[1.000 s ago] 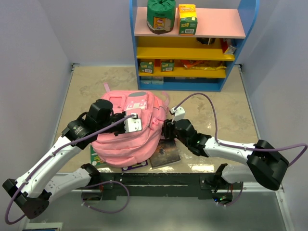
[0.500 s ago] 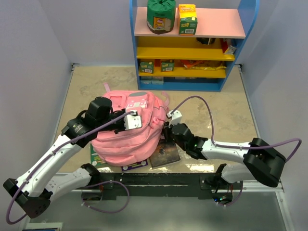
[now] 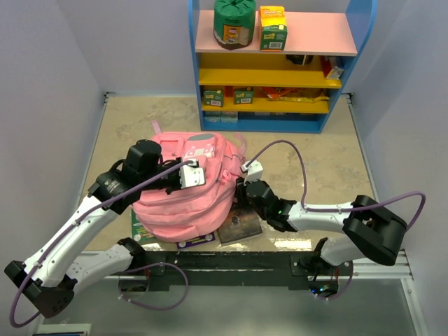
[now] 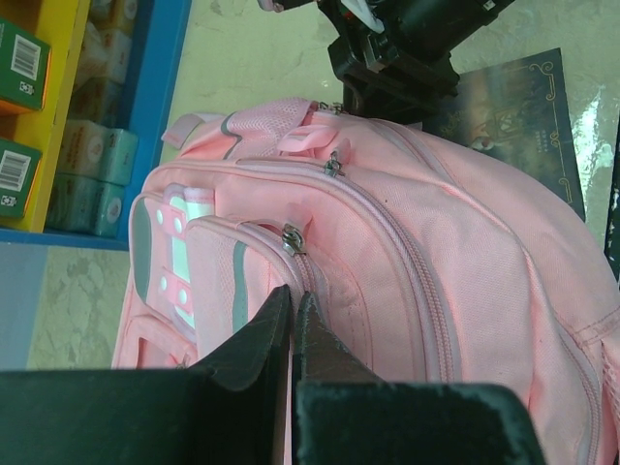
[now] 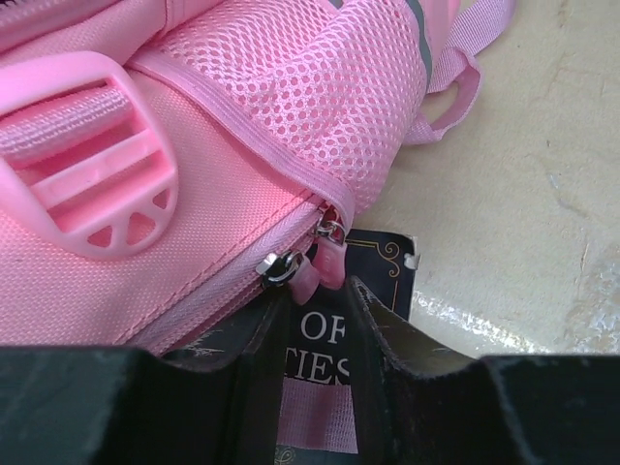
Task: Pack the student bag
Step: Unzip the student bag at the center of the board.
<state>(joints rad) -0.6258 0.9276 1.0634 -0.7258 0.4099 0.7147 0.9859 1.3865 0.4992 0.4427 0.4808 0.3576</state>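
The pink student bag (image 3: 180, 206) lies on the table's near half. My left gripper (image 3: 195, 176) rests on top of it; in the left wrist view its jaws (image 4: 294, 295) are shut on a pinch of the bag (image 4: 436, 242) beside a front-pocket zipper. My right gripper (image 3: 241, 190) is at the bag's right side. Its fingers (image 5: 322, 288) stand apart, with two pink zipper pulls (image 5: 320, 269) hanging at the mouth of the gap and not clamped. A dark book (image 5: 383, 260) lies under the bag (image 5: 213, 242) and below the fingers.
The dark book (image 3: 241, 222) sticks out from under the bag's right corner, and a green book (image 3: 139, 227) from under its left. A thin purple-edged item (image 3: 196, 241) shows at the near edge. A blue shelf unit (image 3: 336, 84) with boxes stands at the back.
My right gripper has dropped a little and partly closed at the bag's side, by the zipper pulls. The left gripper and the bag have hardly moved.
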